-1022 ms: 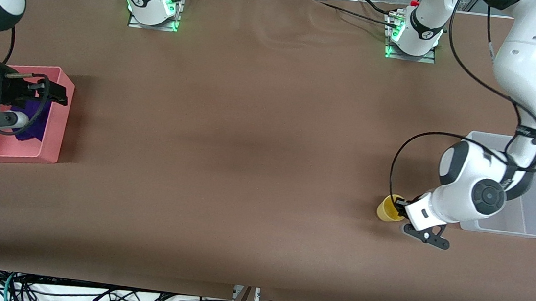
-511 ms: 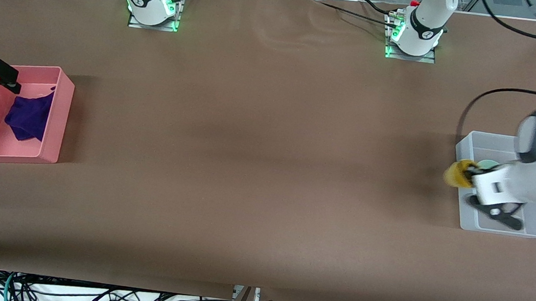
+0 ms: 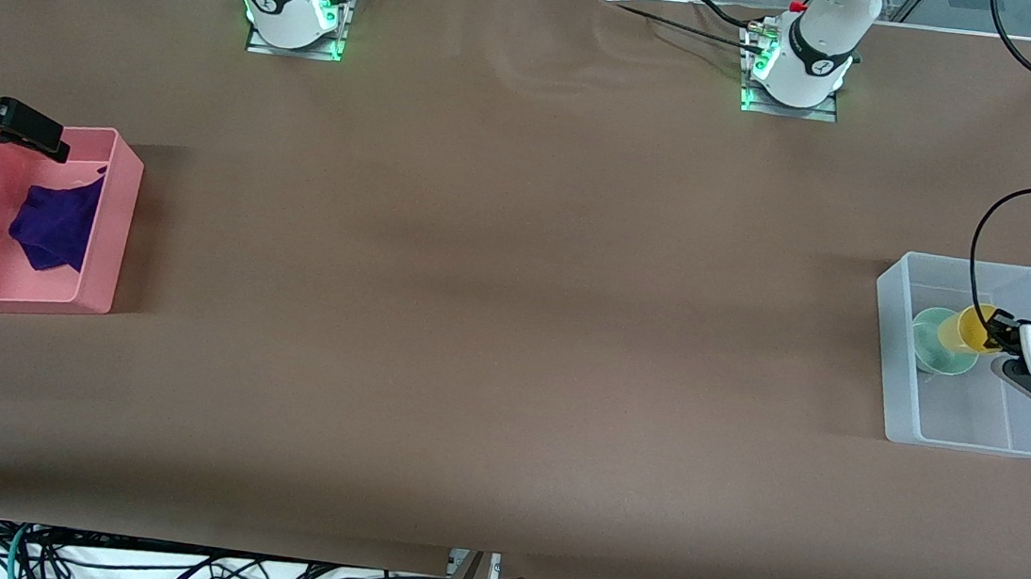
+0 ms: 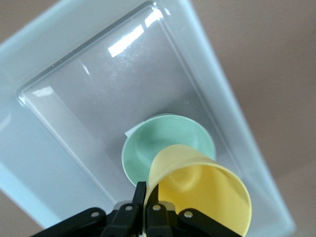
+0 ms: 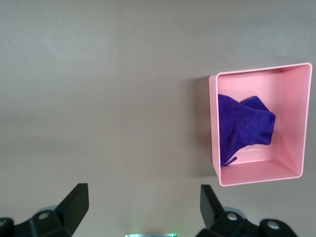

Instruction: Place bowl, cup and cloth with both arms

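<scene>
**Cup held over the clear bin, cloth lying in the pink one**

Toward the left arm's end of the brown counter (image 3: 512,327) stands a clear rectangular plastic bin (image 3: 896,364). Inside it sits the small pale mint-green bowl (image 3: 931,344), resting on the bin's floor. The left gripper (image 3: 994,333) hangs over this bin, its fingers (image 4: 139,195) pinching the rim of the small plain yellow cup (image 3: 975,327). The cup is tilted, its open mouth turned sideways, and it is held just above the bowl's edge; from the left wrist view the cup (image 4: 197,195) partly covers the bowl (image 4: 163,145), and whether the two touch cannot be told.

Toward the right arm's end of the counter stands a pink rectangular plastic box (image 3: 109,236). The soft deep-purple cloth (image 3: 54,221) lies crumpled inside it, bunched against one wall, with bare pink floor beside it. The right gripper (image 3: 20,128) is up in the air over the bare counter beside the box. In the right wrist view its black fingers (image 5: 74,200) stand spread wide apart with nothing between them, and the box (image 5: 291,123) with the cloth (image 5: 242,126) shows far below.
</scene>
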